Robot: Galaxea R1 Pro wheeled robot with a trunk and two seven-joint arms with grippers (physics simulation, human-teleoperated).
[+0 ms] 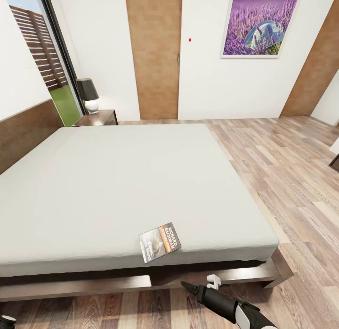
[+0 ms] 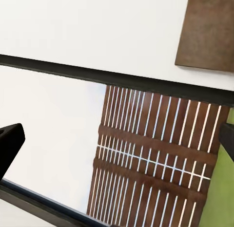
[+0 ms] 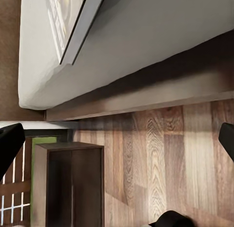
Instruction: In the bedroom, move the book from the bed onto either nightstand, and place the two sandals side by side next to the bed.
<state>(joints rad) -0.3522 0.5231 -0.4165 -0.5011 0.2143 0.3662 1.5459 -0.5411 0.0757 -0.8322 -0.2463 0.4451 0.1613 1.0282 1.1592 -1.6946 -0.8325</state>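
Observation:
The book (image 1: 160, 242) lies flat on the light-grey bed (image 1: 117, 187), close to the mattress's near edge. My right gripper (image 1: 200, 284) hangs low over the floor just in front of the bed frame, a little right of the book, open and empty. In the right wrist view the book's edge (image 3: 63, 22) shows on the mattress, with the gripper (image 3: 117, 144) spread wide. A nightstand (image 1: 96, 118) stands at the far side of the headboard, and a dark wooden cabinet (image 3: 68, 183) stands by the bed's near side. My left gripper (image 2: 117, 139) is open and empty. The sandals are out of view.
A black lamp (image 1: 88, 95) stands on the far nightstand beside the tall window (image 1: 52, 60). Wood-plank floor (image 1: 292, 178) stretches to the right of the bed. A tan door (image 1: 154, 55) and the lavender picture (image 1: 260, 25) are on the far wall.

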